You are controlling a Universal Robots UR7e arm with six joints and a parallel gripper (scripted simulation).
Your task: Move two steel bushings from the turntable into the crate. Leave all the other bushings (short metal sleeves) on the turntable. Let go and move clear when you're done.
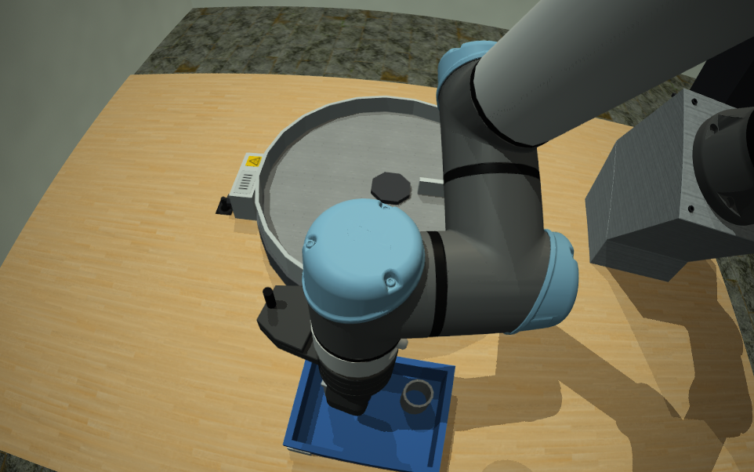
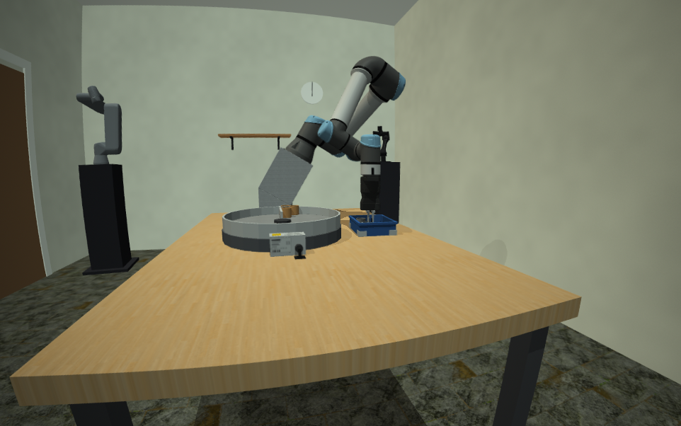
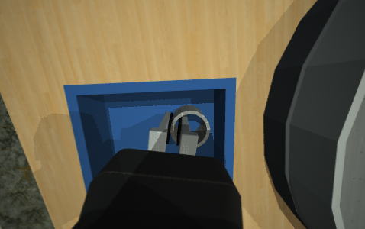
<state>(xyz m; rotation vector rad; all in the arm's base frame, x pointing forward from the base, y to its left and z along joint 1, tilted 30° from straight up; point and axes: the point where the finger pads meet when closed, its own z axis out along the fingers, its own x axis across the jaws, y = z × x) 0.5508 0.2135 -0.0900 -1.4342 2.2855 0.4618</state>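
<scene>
My gripper (image 3: 175, 122) (image 2: 369, 216) is shut on the wall of a steel bushing (image 3: 190, 124), a grey ring. It holds the ring low inside the blue crate (image 1: 433, 368) (image 3: 153, 85) (image 2: 374, 231). The top view does not show the fingers or this ring, because the wrist hides them. A second steel bushing (image 1: 419, 390) stands on the crate floor, right of the gripper. The round grey turntable (image 1: 288, 139) (image 2: 281, 231) (image 3: 324, 114) stands beside the crate. Brown bushings (image 2: 289, 209) stand on its far side.
A black hub (image 1: 390, 187) sits at the turntable's centre. A control box (image 1: 247, 180) (image 2: 287, 243) with a yellow warning label is fixed to its rim. My arm covers the turntable's right part. The grey arm base (image 1: 656, 194) stands at the right.
</scene>
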